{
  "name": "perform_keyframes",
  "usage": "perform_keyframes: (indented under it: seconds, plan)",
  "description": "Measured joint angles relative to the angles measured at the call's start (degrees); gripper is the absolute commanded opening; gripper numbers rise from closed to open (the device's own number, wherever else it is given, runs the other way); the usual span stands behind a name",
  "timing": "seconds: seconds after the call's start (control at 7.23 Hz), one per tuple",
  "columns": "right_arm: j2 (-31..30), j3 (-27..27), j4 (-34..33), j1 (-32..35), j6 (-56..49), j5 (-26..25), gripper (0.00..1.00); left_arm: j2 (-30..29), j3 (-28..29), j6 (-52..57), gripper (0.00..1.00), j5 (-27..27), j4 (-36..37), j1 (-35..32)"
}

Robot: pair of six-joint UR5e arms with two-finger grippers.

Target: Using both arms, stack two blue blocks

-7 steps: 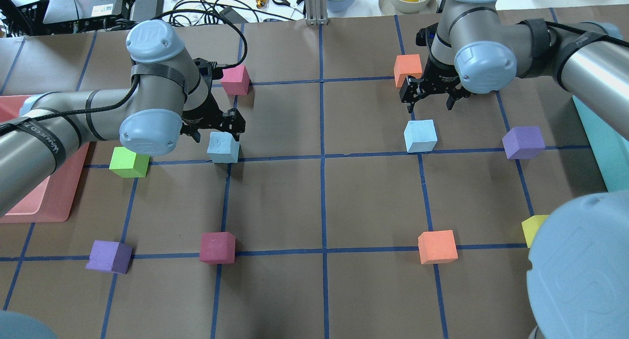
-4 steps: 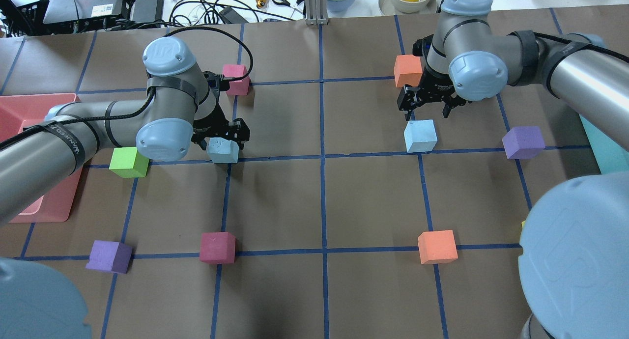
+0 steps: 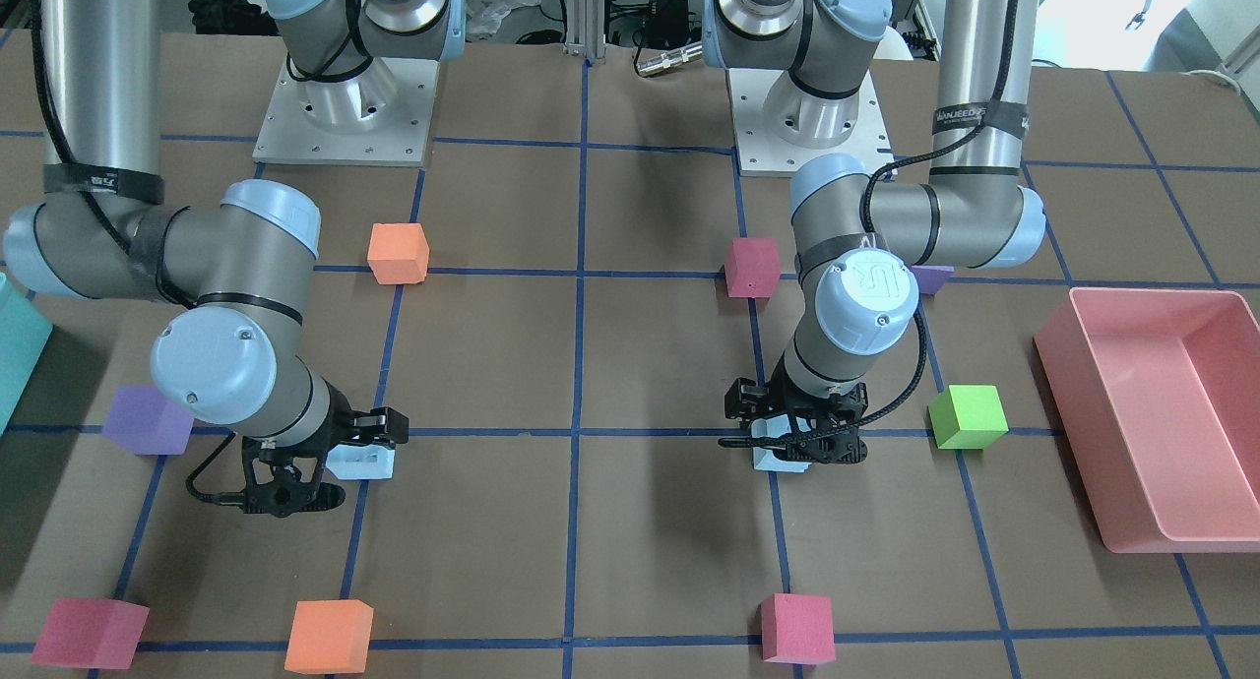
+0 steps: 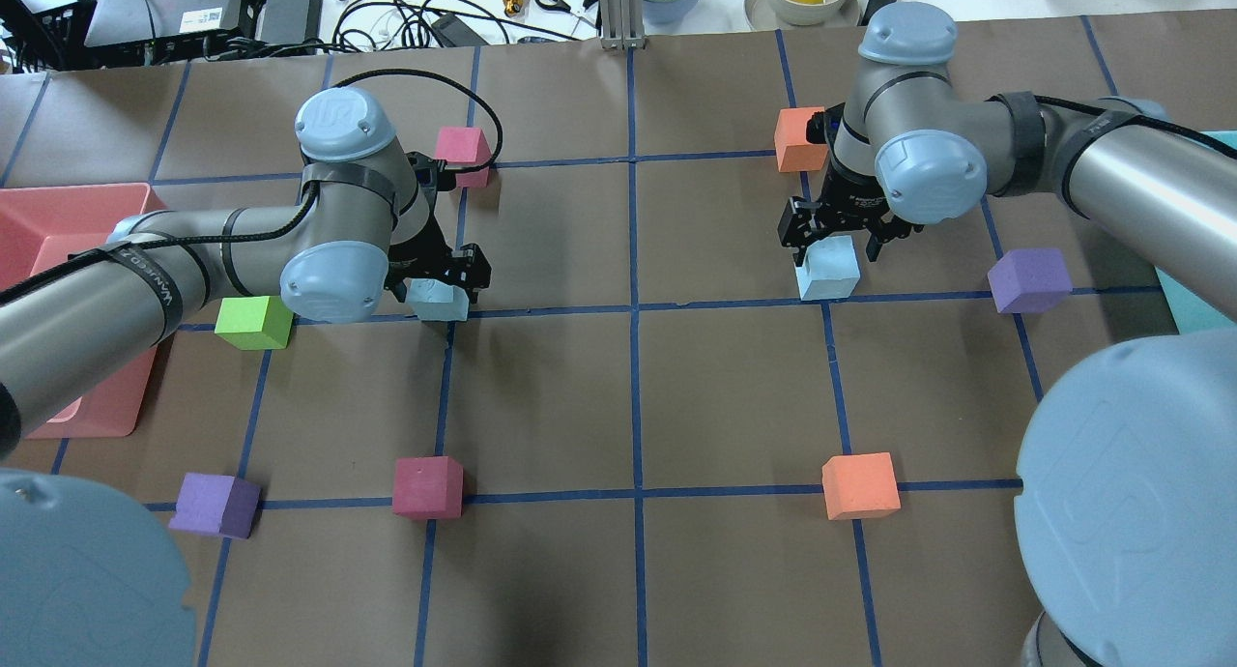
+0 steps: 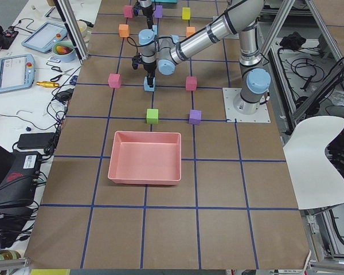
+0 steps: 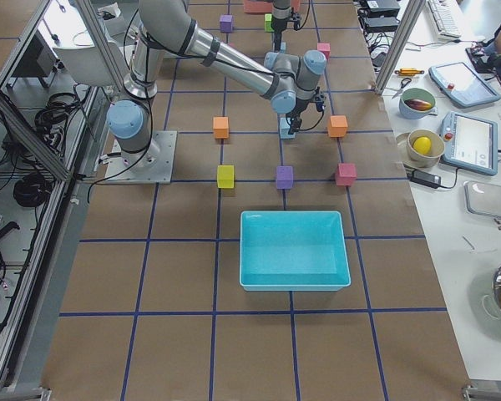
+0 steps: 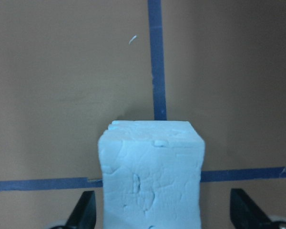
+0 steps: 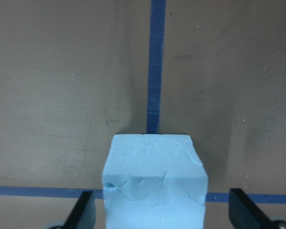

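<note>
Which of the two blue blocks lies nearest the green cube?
The blue block at the left hand; the green cube is its neighbour. The other blue block is at the right hand.

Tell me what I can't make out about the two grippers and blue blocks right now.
- Wrist views: the bottom edge cuts off the fingertips of the left gripper and right gripper, and the bases of the left blue block and right blue block.
- Front view: the left gripper hides most of the left blue block.
- Side views: both grippers too small to judge.
</note>
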Motion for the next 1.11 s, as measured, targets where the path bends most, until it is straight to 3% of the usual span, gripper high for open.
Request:
perform_keyframes:
  seconds: [0.14, 0.28, 0.41, 0.83, 1.11]
  plan:
    - [0.24, 0.12, -0.09, 0.0, -0.19, 0.02, 0.7, -0.25, 0.05, 0.06, 0.98, 0.05, 0.43, 0.0]
    - [0.53, 0.17, -0.43, 0.01, -0.24, 0.04, 0.26, -0.49, 0.11, 0.11, 0.97, 0.07, 0.88, 0.0]
    - [0.67, 0.19, -0.94, 0.01, -0.27, 0.03, 0.0, -0.67, 0.15, 0.15, 0.97, 0.08, 1.21, 0.0]
    - [0.15, 0.04, -1.01, 0.2, 0.07, 0.5, 0.0, -0.98, 0.15, 0.25, 0.97, 0.08, 1.65, 0.0]
    - [-4.03, -0.1, 2.67, 3.46, 5.63, 4.47, 0.0, -1.14, 0.12, 0.43, 0.93, 0.06, 1.99, 0.0]
